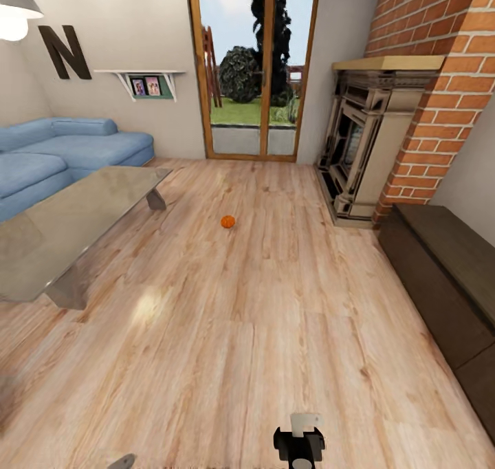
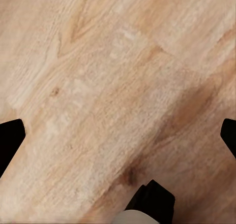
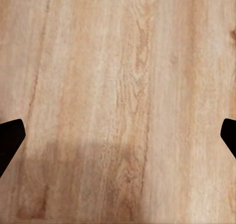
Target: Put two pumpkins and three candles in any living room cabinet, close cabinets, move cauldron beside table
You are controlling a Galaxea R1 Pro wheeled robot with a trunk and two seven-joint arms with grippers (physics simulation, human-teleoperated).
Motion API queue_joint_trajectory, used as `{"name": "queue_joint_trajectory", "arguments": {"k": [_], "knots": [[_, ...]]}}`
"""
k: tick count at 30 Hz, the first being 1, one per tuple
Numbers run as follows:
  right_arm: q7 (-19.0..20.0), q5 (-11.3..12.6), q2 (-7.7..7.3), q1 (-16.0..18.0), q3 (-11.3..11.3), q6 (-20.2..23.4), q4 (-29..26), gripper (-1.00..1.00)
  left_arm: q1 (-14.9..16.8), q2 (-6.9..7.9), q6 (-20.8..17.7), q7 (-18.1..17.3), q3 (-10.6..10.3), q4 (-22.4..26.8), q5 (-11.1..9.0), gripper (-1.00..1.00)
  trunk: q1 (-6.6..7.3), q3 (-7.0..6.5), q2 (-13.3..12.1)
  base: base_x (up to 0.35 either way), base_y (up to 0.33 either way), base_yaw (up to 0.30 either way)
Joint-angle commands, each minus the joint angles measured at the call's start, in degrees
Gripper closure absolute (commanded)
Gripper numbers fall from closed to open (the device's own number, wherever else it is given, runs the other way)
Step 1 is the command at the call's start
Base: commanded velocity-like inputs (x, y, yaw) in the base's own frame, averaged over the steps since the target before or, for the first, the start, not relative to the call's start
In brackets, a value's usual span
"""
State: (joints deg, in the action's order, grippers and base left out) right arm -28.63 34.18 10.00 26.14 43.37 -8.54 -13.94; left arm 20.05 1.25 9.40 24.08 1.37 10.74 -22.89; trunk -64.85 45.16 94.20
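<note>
One pumpkin [image 1: 227,221] is seen loose on the floor at 12 o'clock, cabinet [image 1: 440,276] closed at 3, both claws spread empty.

Bright, even daylight from the glass door [image 1: 252,67]; soft glare on the floor [image 1: 152,304]; wrist views slightly blurred.

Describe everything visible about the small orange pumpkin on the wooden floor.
The small round orange pumpkin looks smooth-skinned and faintly ribbed from this distance; its stem is too small to make out. It sits alone on the light wooden plank floor, casting a small shadow, roughly mid-room between the grey glass-topped coffee table and the ornate fireplace. Nothing but the floor touches it.
</note>
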Motion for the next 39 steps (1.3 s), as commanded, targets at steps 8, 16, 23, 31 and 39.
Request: {"name": "queue_joint_trajectory", "arguments": {"k": [8, 16, 23, 31, 39], "knots": [[-0.2, 0.5, 0.0, 0.0, 0.5, -0.3, 0.0, -1.0, 0.0, -0.02, 0.3, 0.0, 0.1, 0.0, -0.2, -1.0, 0.02, 0.28, 0.0, -0.12, 0.055, 0.266], [-0.2, 0.5, 0.0, 0.0, 0.5, -0.3, 0.0, -1.0, 0.0, -0.02, 0.3, 0.0, 0.1, 0.0, -0.2, -1.0, 0.02, 0.53, 0.0, -0.006, 0.003, 0.266], [-0.2, 0.6, 0.0, 0.0, 0.5, -0.2, 0.0, -1.0, 0.0, -0.02, 0.3, 0.0, 0.1, 0.0, -0.2, -1.0, 0.02, 0.74, 0.0, 0.0, 0.0, 0.266], [-0.2, 0.5, 0.0, 0.0, 0.5, -0.2, 0.0, -1.0, 0.0, -0.3, 1.0, 0.0, 0.1, -0.1, -0.2, -1.0, 0.02, 1.0, 0.0, 0.0, 0.0, 0.266], [-0.2, 0.5, 0.0, 0.0, 0.5, 0.0, 0.0, -1.0, 0.0, -0.4, 1.1, 0.0, 0.1, -0.1, -0.2, -1.0, 0.02, 1.31, 0.0, 0.0, 0.0, 0.265]]}}
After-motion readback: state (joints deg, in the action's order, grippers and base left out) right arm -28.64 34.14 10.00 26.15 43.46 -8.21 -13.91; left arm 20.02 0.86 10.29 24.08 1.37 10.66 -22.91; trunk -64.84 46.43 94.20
